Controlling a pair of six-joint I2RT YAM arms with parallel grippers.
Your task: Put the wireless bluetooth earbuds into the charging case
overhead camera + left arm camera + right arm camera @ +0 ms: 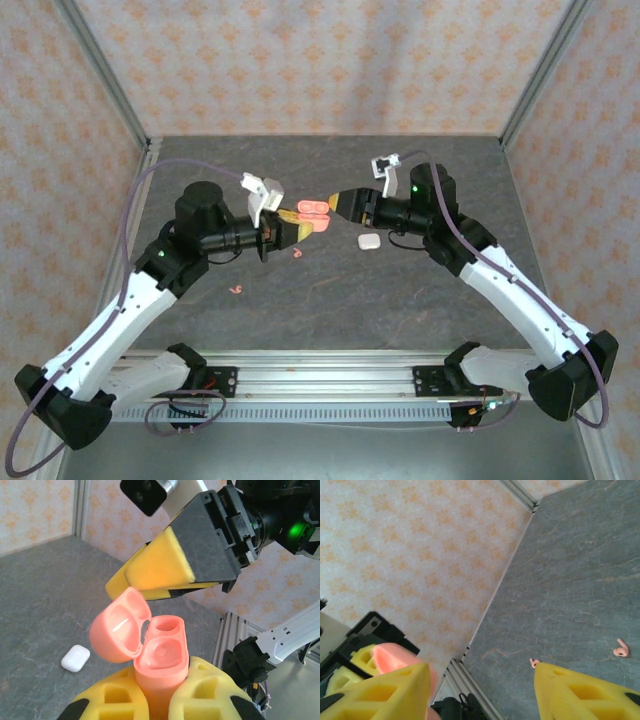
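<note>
My L gripper [160,696] clamped on lid-open coral-pink charging case [162,655] above tabletop [400,300], R gripper [480,680] jaws apart by its lid, two pink earbuds [621,650] lay on tabletop, white case [367,241] nearby.

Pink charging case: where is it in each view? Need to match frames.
Top external: pink charging case mid-frame, lid open, between the two arms' tips.
Left wrist: case bottom centre, clamped in the left gripper, lid swung left.
Right wrist: case lower left, a pink edge behind one finger of the right gripper.
Shared landmark: the right gripper's yellow pads, beside the case in top external and above it in left wrist.
</note>
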